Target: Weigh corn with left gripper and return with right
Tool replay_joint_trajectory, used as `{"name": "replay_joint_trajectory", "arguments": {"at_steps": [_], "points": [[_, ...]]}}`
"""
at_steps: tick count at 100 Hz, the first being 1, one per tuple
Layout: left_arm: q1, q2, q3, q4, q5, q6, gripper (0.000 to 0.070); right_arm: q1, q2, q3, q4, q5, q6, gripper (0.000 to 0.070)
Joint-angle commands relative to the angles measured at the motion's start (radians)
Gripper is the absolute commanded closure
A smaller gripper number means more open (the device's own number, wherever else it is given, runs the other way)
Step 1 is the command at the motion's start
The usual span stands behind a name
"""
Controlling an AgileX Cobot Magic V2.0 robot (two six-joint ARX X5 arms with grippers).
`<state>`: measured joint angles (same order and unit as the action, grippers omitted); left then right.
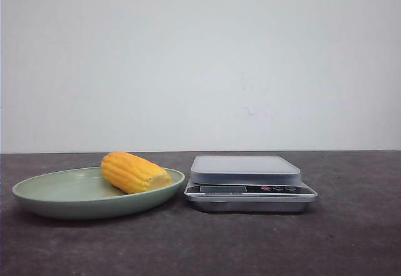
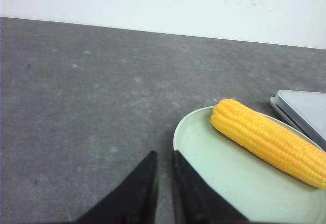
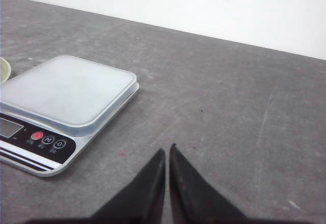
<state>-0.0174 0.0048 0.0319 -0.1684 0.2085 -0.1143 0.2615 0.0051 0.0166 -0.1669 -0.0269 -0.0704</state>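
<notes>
1. Dark grey table (image 1: pixel 351 238) is sitting under a plain white wall, with a scale (image 1: pixel 249 185) as the landmark.
2. Corn (image 1: pixel 135 172) is lying on the green plate (image 1: pixel 44 196) just beside the scale.
3. Left gripper (image 2: pixel 163 159) and right gripper (image 3: pixel 167 151) are both showing fingers pressed together, holding nothing.
4. Looks like nothing's started yet; the left one is needing to spread and reach for the corn.

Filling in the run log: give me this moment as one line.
corn: on green plate | scale: bare | left gripper: jaws shut, holds nothing | right gripper: jaws shut, holds nothing
</notes>
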Motion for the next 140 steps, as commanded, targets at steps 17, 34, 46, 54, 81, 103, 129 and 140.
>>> {"name": "replay_joint_trajectory", "arguments": {"at_steps": [17,34,46,54,81,103,129,140], "points": [[-0.001,0.000,-0.018,0.009,-0.001,0.016,0.0700,0.004,-0.002,-0.003,0.012,0.000,0.004,0.0693],[-0.001,0.000,-0.018,0.021,-0.002,0.010,0.0700,0.004,-0.002,-0.003,0.041,0.000,0.012,0.0693],[-0.001,0.000,-0.010,0.034,0.014,-0.089,0.0700,0.005,-0.002,-0.003,0.105,0.000,0.021,0.0693],[-0.001,0.000,-0.001,0.034,0.014,-0.174,0.0700,0.005,-0.002,-0.003,0.166,-0.001,0.096,0.0693],[-0.001,0.000,0.109,0.035,0.079,-0.634,0.0697,0.005,-0.002,0.053,0.329,-0.060,0.489,0.0693],[-0.001,0.073,0.442,-0.098,0.135,-0.445,0.0696,0.005,0.050,0.380,-0.032,-0.129,0.467,0.0694],[-0.001,0.325,0.880,-0.378,0.182,-0.342,0.0696,0.004,0.290,0.817,-0.272,-0.127,0.275,0.0694],[-0.001,0.383,0.963,-0.426,0.182,-0.256,0.0696,0.005,0.369,0.917,-0.280,-0.133,0.261,0.0694]]}}
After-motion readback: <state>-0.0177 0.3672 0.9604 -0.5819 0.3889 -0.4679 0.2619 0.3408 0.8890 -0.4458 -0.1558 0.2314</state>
